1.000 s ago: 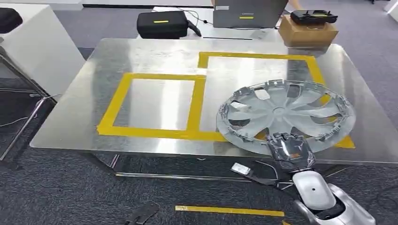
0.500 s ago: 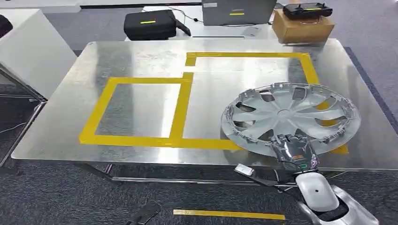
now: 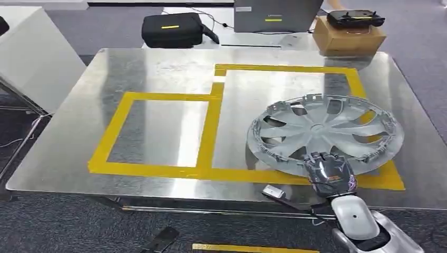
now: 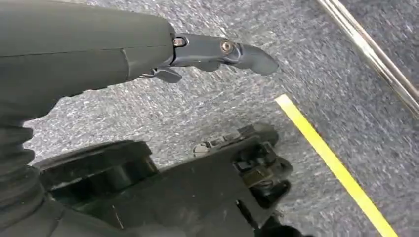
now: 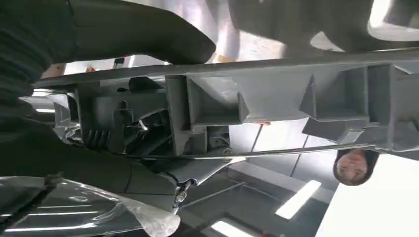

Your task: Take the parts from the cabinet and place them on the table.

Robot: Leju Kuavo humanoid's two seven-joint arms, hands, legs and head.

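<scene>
A silver wheel cover (image 3: pixel 327 132) with curved spokes hangs tilted just over the right part of the steel table (image 3: pixel 158 68), above the right yellow-taped square (image 3: pixel 287 68). My right hand (image 3: pixel 330 171) grips its near rim, fingers curled over the edge. Up close in the right wrist view, the ribbed underside of the cover's rim (image 5: pixel 276 94) lies between the thumb (image 5: pixel 148 34) and the fingers. My left hand (image 4: pixel 217 52) hangs over the grey carpet, holding nothing, its fingers extended.
A second yellow-taped square (image 3: pixel 158 132) marks the table's left half. Behind the table stand a black case (image 3: pixel 171 29), a grey laptop (image 3: pixel 274 16) and a cardboard box (image 3: pixel 350 34). A white cabinet (image 3: pixel 31 58) is at the left. A yellow floor line (image 4: pixel 336 165) runs below.
The whole view has shifted as the camera moved closer to the table. The wheel cover stays in my right hand, over the right square.
</scene>
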